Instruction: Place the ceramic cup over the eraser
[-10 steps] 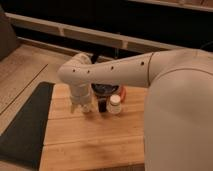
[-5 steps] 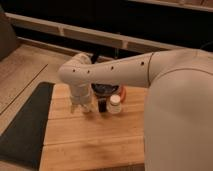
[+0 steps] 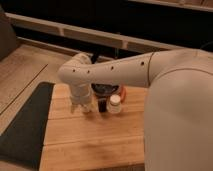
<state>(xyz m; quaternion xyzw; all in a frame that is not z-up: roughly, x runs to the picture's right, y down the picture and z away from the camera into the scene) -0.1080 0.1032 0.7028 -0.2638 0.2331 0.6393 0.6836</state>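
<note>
My gripper point(image 3: 83, 106) hangs down from the white wrist over the left part of the wooden board point(image 3: 90, 137). A pale shape sits at its tip; I cannot tell whether that is the ceramic cup. The eraser point(image 3: 102, 105), a small black block, stands on the board just right of the gripper. Right of it stands a small pale jar with a light top point(image 3: 115, 104).
A wide dark bowl point(image 3: 105, 89) sits behind the eraser, and a small orange object point(image 3: 123, 93) lies beside it. A dark mat point(image 3: 25, 125) lies left of the board. My large white arm point(image 3: 170, 100) covers the right side. A dark shelf wall runs behind.
</note>
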